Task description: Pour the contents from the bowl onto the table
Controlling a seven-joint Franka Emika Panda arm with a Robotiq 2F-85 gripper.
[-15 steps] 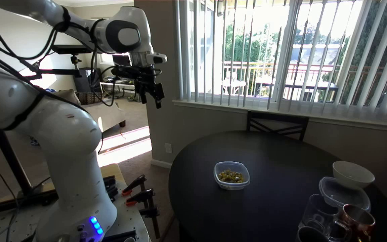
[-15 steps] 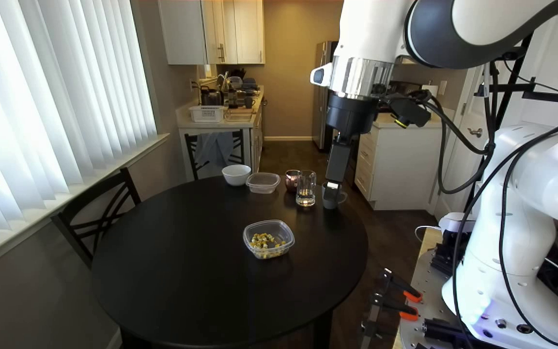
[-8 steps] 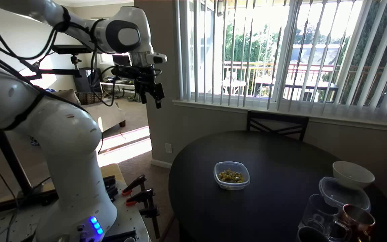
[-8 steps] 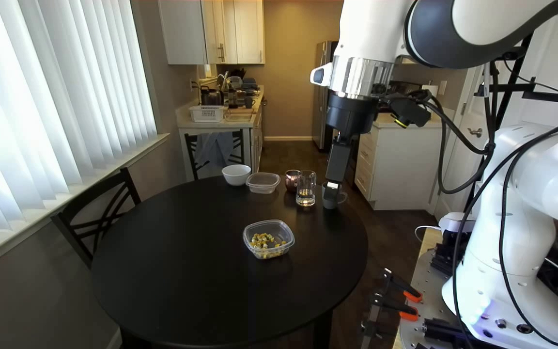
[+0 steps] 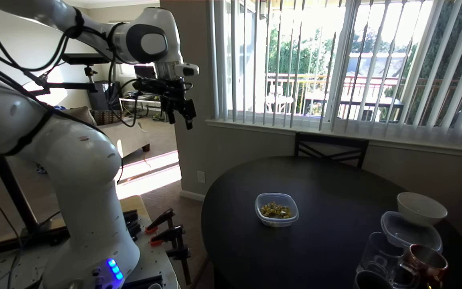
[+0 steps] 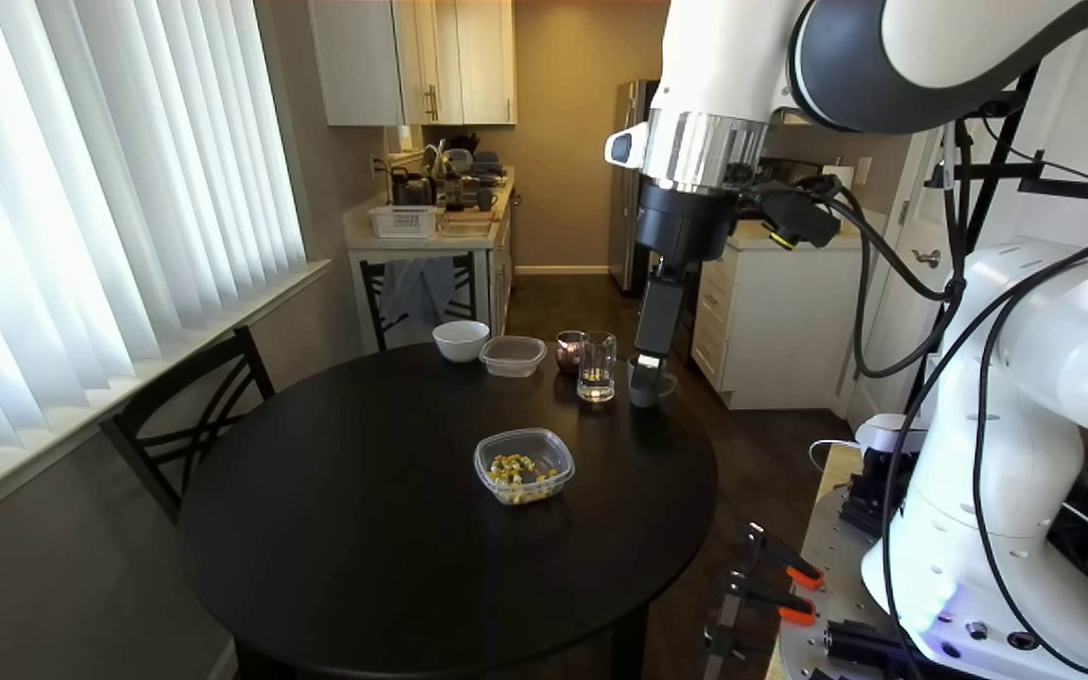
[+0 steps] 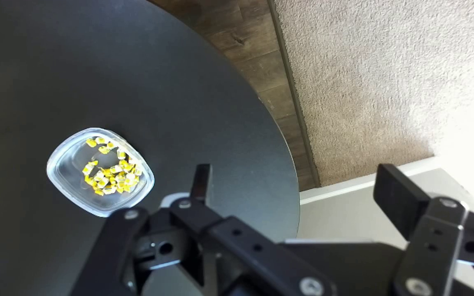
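Observation:
The bowl is a clear plastic tub with a pale rim, upright on the table in both exterior views and at the left of the wrist view. The contents, yellow and whitish bits, lie inside it. The table is round and black. My gripper is open and empty, pointing down. In the exterior views it hangs well above table height, apart from the bowl and off to its robot side.
Across the table stand a white bowl, an empty clear tub, a glass mug, a copper mug and a dark mug. A chair is by the window. Clamps stick out at the robot's base.

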